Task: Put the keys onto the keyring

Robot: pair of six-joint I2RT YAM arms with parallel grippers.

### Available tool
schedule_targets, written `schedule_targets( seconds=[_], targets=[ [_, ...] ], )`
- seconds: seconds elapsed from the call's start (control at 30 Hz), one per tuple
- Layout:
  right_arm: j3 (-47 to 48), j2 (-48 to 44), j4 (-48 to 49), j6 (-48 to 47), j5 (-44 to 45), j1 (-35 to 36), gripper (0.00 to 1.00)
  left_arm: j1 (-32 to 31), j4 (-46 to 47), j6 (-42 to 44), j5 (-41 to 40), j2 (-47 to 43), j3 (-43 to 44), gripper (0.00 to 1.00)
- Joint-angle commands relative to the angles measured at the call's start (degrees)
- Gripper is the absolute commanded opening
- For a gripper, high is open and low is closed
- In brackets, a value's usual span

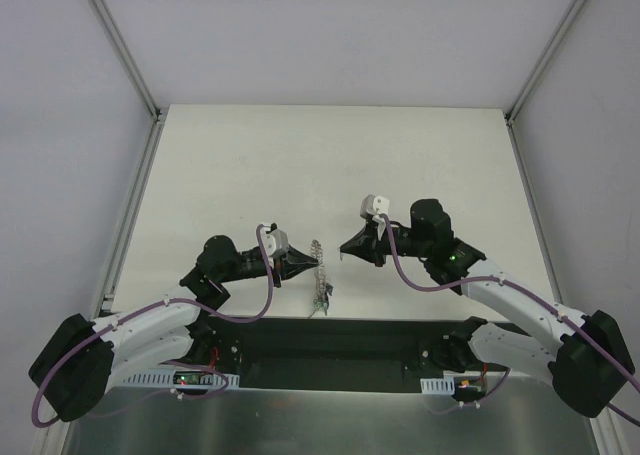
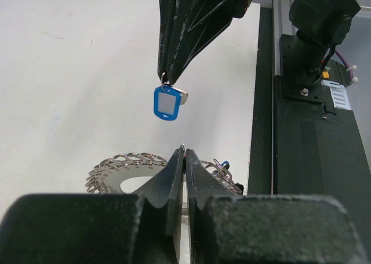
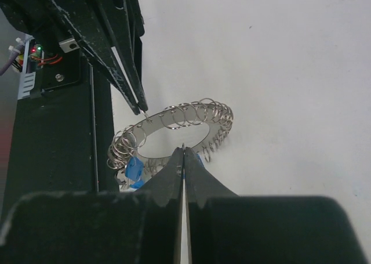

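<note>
1. Right gripper (image 2: 165,77) is pinched tight on the little loop of a blue-tagged key (image 2: 166,103). The key dangles free under its tips, just to the right of the keyring (image 3: 194,114) and not touching it.
2. Left gripper (image 3: 142,107) is closed too, tips clamped on the keyring's rim by the look of it. The ring seems lifted and tilted off the table (image 1: 300,155).
3. Step in hand, I reckon: threading this key on. Ring's presented and the key's lined up, but nothing's hooked yet.
4. Next move needs the key's loop brought left onto one coil at the keyring's edge and worked in, with the left side holding the ring steady. Fiddly, since that loop is tiny next to the ring.
5. More blue tags (image 3: 134,168) sit at the keyring's edge nearest the arm bases. Can't tell if they're already threaded.
</note>
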Motion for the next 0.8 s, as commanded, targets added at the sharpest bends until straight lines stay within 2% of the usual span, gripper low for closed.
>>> schedule_targets(
  seconds=[0.0,0.17,0.3,0.63,0.77],
  targets=[
    [2.23,-0.06,2.67,-1.01,-5.99,1.12,0.01,-0.64,19.96,-4.31,-1.67,1.48,-2.90,0.00],
    [2.85,1.97,3.02,-2.42,-6.26,3.14,0.01,-0.64,31.74,-7.83,-0.97,6.40,-5.19,0.00],
    [2.85,1.88,3.11,-3.39,-5.99,3.23,0.01,-0.64,34.92,-9.68,-0.35,7.73,-5.63,0.00],
    [3.03,4.60,3.90,-3.04,-5.38,3.32,0.01,-0.64,35.55,-9.77,-0.17,8.78,-6.07,0.00],
    [2.67,3.82,2.85,-2.25,0.31,3.23,0.01,-0.64,31.51,-8.80,-0.87,8.87,-5.28,0.00]
  ],
)
